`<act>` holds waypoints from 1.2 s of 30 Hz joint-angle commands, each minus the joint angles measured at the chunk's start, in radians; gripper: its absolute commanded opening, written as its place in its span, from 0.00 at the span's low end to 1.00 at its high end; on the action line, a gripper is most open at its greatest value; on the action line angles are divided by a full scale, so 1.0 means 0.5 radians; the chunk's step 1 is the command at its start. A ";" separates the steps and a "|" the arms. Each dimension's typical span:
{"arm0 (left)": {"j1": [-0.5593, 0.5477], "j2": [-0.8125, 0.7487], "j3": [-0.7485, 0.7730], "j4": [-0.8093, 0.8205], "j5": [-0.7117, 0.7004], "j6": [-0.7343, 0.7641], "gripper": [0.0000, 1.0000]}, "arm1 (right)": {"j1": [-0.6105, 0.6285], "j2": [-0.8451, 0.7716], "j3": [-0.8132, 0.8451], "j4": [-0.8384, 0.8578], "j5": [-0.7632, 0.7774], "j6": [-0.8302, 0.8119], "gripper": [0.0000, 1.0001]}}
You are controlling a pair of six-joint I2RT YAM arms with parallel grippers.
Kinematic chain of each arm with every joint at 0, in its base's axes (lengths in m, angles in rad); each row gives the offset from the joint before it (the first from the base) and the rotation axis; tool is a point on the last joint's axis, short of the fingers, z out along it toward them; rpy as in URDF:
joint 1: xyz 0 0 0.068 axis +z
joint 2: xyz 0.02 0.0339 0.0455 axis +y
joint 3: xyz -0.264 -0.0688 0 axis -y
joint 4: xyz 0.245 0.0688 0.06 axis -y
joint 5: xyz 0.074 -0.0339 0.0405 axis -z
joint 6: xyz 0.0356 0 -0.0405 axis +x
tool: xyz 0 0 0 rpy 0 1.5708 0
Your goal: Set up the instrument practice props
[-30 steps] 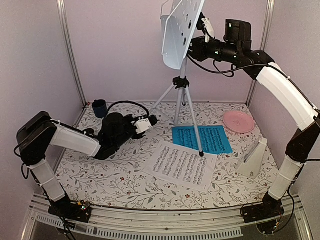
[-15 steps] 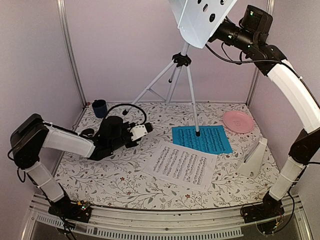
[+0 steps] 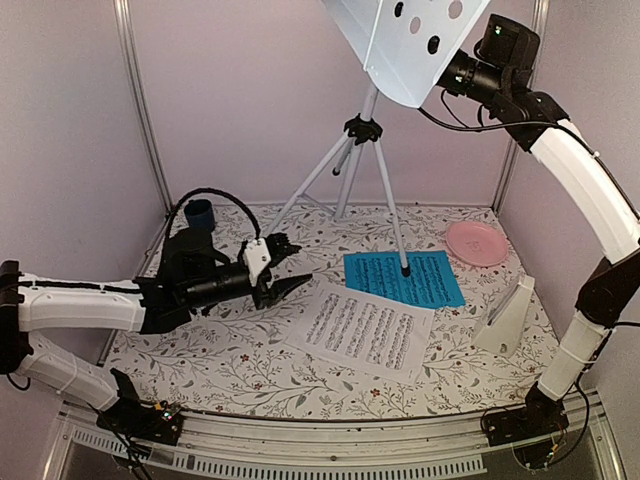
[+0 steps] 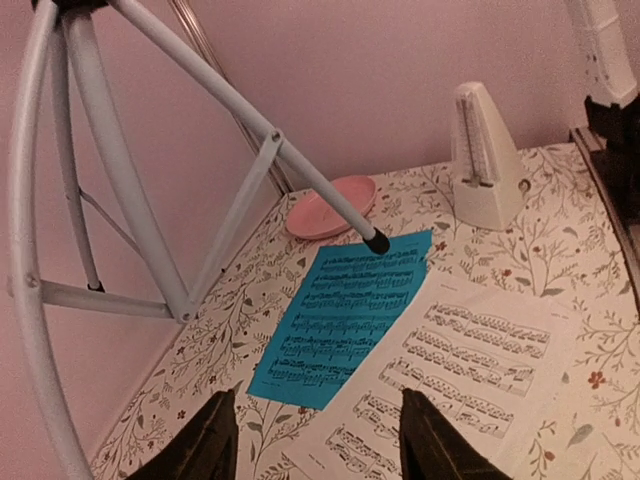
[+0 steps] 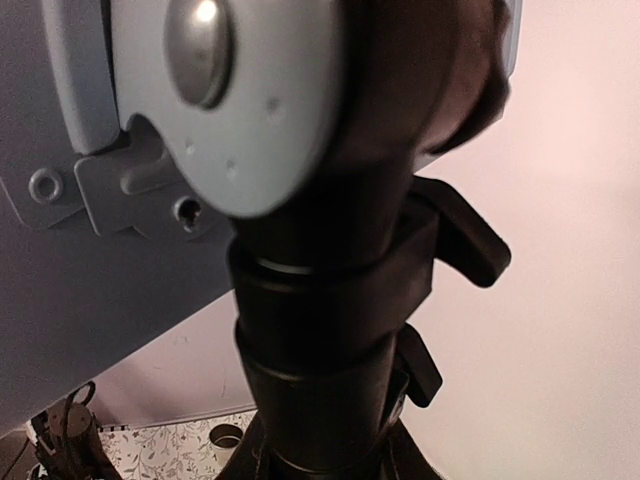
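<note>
The silver tripod music stand (image 3: 362, 130) is at the back, its perforated tray (image 3: 405, 45) tilted high up. One leg's foot (image 3: 405, 270) hangs in the air above the blue music sheet (image 3: 405, 280). My right gripper (image 3: 455, 75) is behind the tray, shut on the stand's black neck (image 5: 330, 330), which fills the right wrist view. The white music sheet (image 3: 365, 330) lies in front of the blue one, overlapping its near edge. The white pyramid metronome (image 3: 508, 318) is upright at the right. My left gripper (image 3: 285, 280) hovers left of the sheets, open and empty, its fingertips (image 4: 210, 440) wide apart.
A pink round plate (image 3: 476, 242) lies at the back right, beyond the blue sheet. A small dark cup (image 3: 199, 213) stands in the back left corner. Pink walls and metal posts close in the flowered table (image 3: 240, 360) on three sides.
My left gripper has opened, risen a little and reached right toward the sheets. The right gripper has swung the stand's tray up and to the right; the tripod shifted with it.
</note>
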 commanded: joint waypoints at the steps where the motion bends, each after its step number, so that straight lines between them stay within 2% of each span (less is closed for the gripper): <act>1: 0.167 -0.144 0.233 0.076 0.379 -0.496 0.56 | -0.022 -0.076 0.079 0.589 -0.233 0.086 0.00; 6: 0.323 -0.124 0.485 -0.030 0.680 -0.779 0.55 | -0.040 -0.094 -0.004 0.628 -0.484 0.198 0.00; 12: 0.466 0.004 0.637 0.216 1.160 -1.185 0.55 | -0.056 -0.073 -0.124 0.862 -0.863 0.411 0.00; 17: 0.518 0.127 0.834 0.276 1.432 -1.342 0.55 | -0.055 -0.011 -0.093 0.991 -1.181 0.575 0.00; 26: 0.544 0.369 1.232 0.158 1.607 -1.429 0.53 | -0.051 0.124 -0.059 1.297 -1.545 0.914 0.00; 36: 0.456 0.618 1.550 -0.032 1.673 -1.391 0.52 | 0.033 0.224 -0.020 1.314 -1.587 1.017 0.00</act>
